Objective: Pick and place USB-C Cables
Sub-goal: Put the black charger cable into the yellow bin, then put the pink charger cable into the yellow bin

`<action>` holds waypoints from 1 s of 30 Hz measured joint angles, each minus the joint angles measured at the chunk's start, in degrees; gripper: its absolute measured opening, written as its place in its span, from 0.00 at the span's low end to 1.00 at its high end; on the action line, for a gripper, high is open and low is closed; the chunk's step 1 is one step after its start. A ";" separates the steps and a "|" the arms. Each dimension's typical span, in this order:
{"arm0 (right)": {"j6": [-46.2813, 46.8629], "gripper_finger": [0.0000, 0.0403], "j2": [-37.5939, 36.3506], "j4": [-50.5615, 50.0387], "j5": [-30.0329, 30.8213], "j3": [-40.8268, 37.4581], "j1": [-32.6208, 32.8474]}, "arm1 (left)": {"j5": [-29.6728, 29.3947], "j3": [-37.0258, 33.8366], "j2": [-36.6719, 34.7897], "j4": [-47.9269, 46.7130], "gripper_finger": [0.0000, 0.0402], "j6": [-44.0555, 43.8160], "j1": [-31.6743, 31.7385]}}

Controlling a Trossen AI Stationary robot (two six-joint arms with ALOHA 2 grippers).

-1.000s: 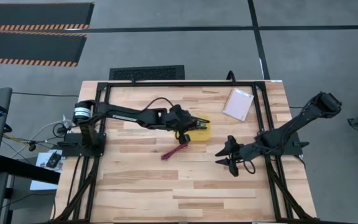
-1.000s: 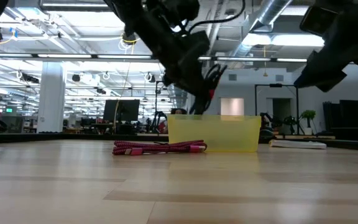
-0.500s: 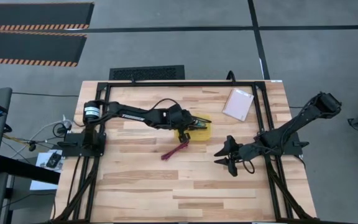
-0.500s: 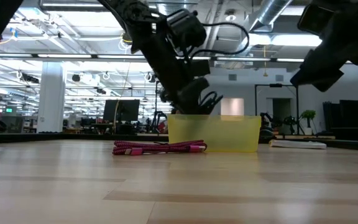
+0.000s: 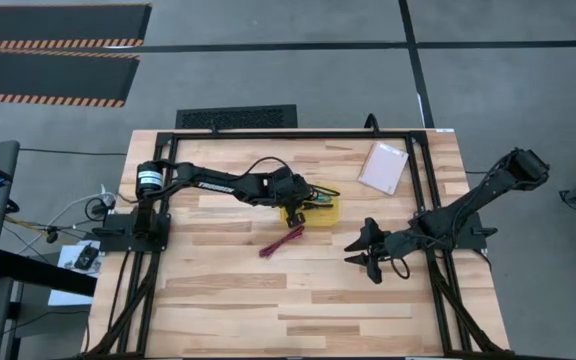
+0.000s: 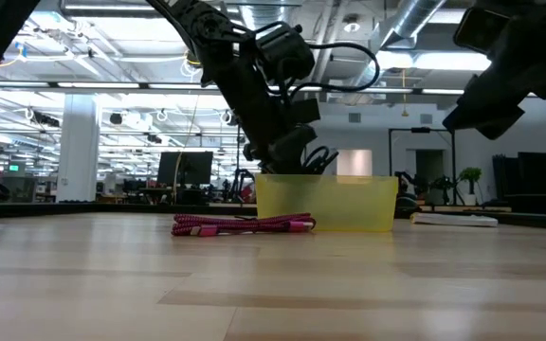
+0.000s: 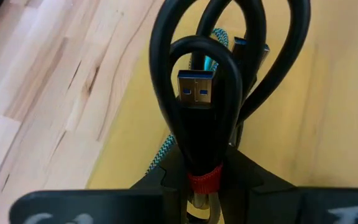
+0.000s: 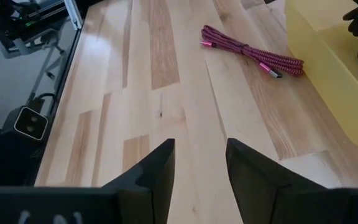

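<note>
My left gripper (image 5: pixel 301 206) is shut on the black cable bundle (image 7: pixel 229 74) with a red tie, low over the yellow tray (image 5: pixel 328 216); in the low view it reaches the tray's rim (image 6: pixel 297 173). A teal cable (image 7: pixel 161 155) lies in the tray under the bundle. A thin black cable I cannot tell apart from the bundle's loops. The maroon cable (image 5: pixel 281 242) lies flat on the table just near-left of the tray. My right gripper (image 5: pixel 368 262) hangs open above the table, right of the tray. My left gripper pinches the black bundle between its two fingers at the red tie (image 7: pixel 204 181), at one end of the coil. The loops and a blue-tongued USB plug (image 7: pixel 196 89) stick out past the fingertips, over the tray's floor. Whether the loops touch the tray I cannot tell.
A pale pinkish-white packet (image 5: pixel 384 167) lies near the table's far right corner. The right arm's base stands on the right side. Bare wood lies toward the table's near edge (image 5: pixel 298 310).
My left gripper has come down with the black bundle from above the tray to the level of its rim, staying shut on it. The maroon cable and my right gripper have kept still.
</note>
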 joint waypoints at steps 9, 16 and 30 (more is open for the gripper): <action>0.00 0.41 0.00 0.02 0.00 0.00 0.00 | -0.53 0.00 0.00 0.18 0.30 3.70 -1.40; 0.00 0.41 0.00 0.00 -0.01 0.00 0.00 | -0.94 0.00 -0.02 1.51 0.50 2.79 -1.74; 0.00 0.40 0.00 0.00 -0.02 0.00 0.02 | -1.81 15.40 -2.00 -17.12 0.54 3.64 -7.21</action>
